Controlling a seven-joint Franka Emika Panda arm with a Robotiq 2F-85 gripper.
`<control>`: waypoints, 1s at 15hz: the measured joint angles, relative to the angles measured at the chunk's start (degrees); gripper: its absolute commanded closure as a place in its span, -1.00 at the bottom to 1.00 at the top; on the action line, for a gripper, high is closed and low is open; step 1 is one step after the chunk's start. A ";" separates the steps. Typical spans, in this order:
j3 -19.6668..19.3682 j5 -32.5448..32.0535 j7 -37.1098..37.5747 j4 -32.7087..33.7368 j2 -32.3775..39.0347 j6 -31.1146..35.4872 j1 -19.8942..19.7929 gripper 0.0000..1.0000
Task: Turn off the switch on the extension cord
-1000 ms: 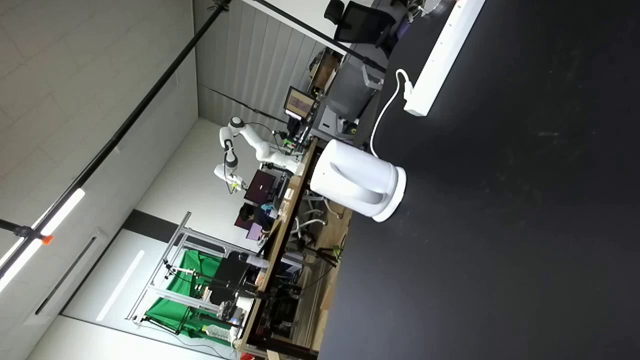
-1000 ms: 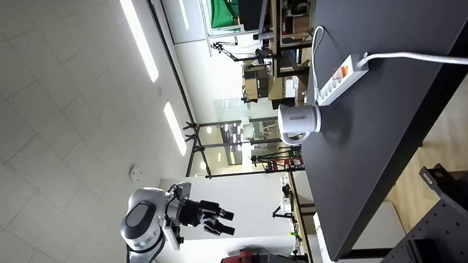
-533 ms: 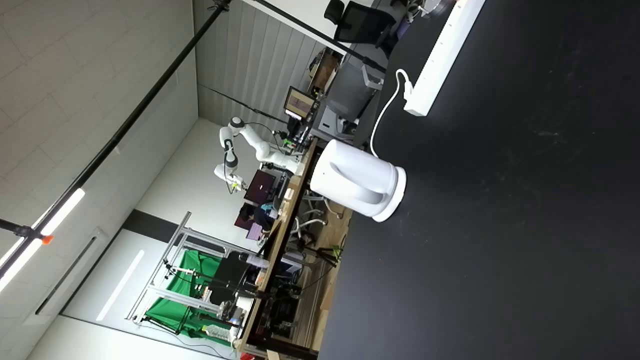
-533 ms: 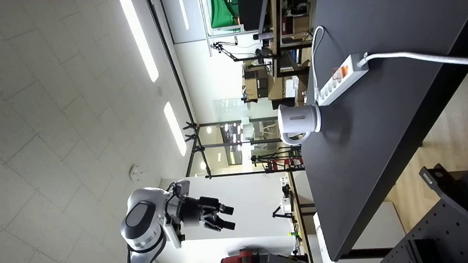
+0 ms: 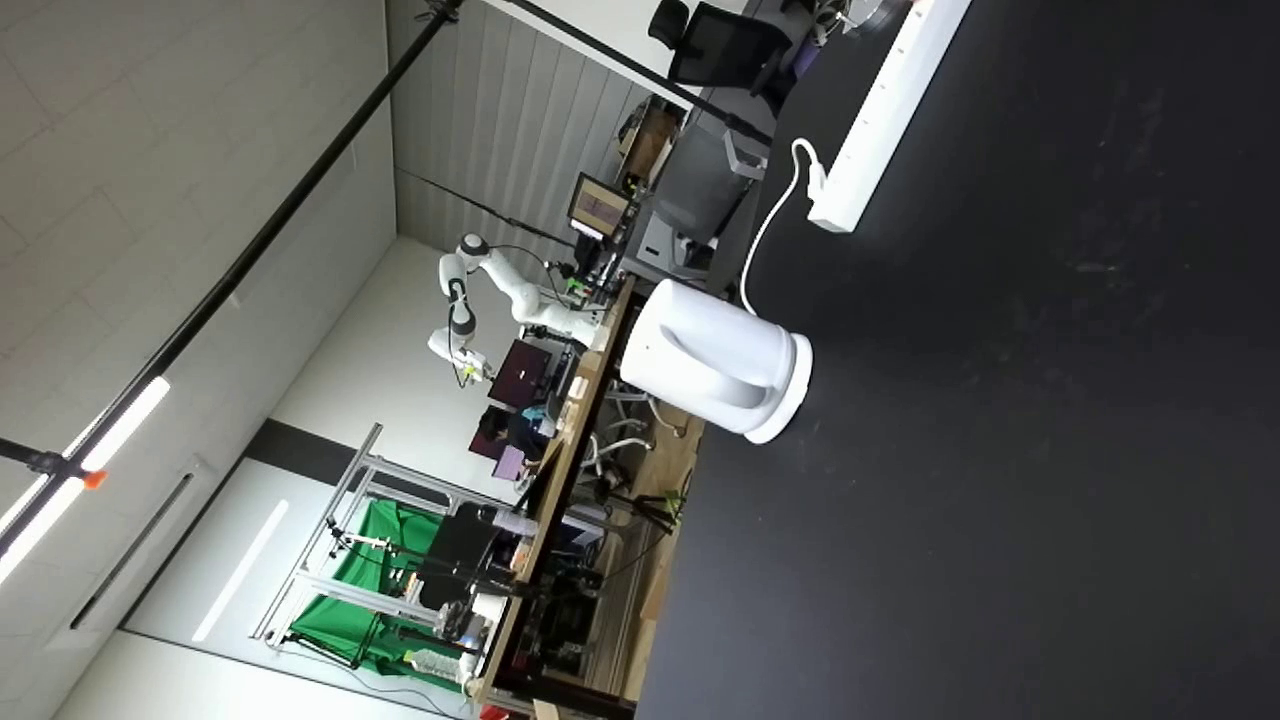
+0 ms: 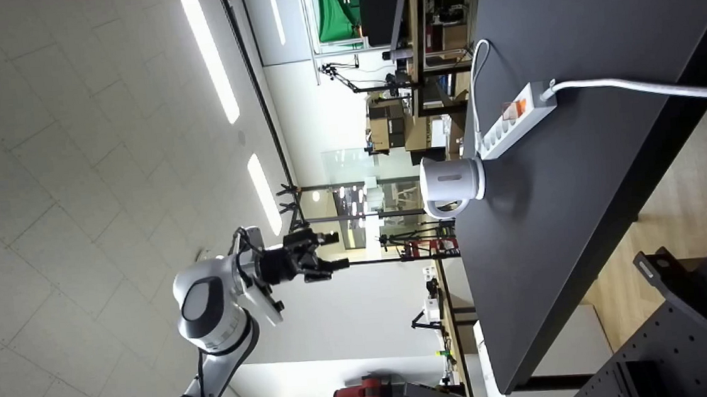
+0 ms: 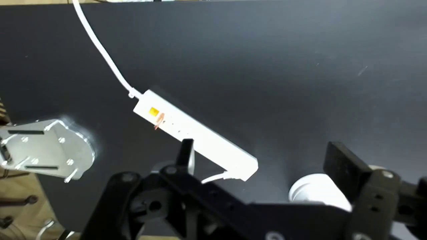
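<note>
The extension cord is a long flat white strip on the dark table, seen in both exterior views (image 5: 890, 115) (image 6: 506, 133) and in the wrist view (image 7: 213, 143). Its orange switch (image 7: 153, 111) is near the end where the thick white cable enters; it also shows in an exterior view (image 6: 521, 107). A reddish see-through piece is beside the switch. My gripper (image 6: 340, 250) is open and empty, well away from the table. In the wrist view the gripper's (image 7: 262, 151) fingers are wide apart, and one finger overlaps the strip's edge in the picture. The gripper also shows in an exterior view.
A white jug-like appliance (image 5: 705, 355) stands near the strip's far end, also seen in an exterior view (image 6: 450, 179). A thick white cable (image 6: 628, 83) crosses the table edge. A thin white cable (image 5: 770, 225) is plugged into the strip. A silver metal plate (image 7: 46, 146) is at the table's side.
The arm and gripper have moved toward the top of the picture in an exterior view, to the side of the jug and strip. The fingers stay open. The strip and jug have not moved.
</note>
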 measured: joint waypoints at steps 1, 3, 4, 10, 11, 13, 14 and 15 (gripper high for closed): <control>-1.23 -0.85 -0.11 0.12 1.21 4.29 -1.29 -1.00; -3.42 -2.26 -0.10 0.83 4.21 12.42 -4.05 -1.00; -4.22 -2.30 -0.05 1.78 5.96 14.11 -5.36 -1.00; -5.00 -2.29 0.19 5.58 10.71 14.38 -6.93 -1.00; -4.97 -2.29 0.21 5.64 10.70 14.38 -6.93 -1.00; -4.97 -2.29 0.21 5.68 10.70 14.38 -6.93 -1.00; -4.97 -2.29 0.21 5.69 10.70 14.38 -6.92 -1.00; -4.97 -2.29 0.21 5.69 10.70 14.38 -6.92 -1.00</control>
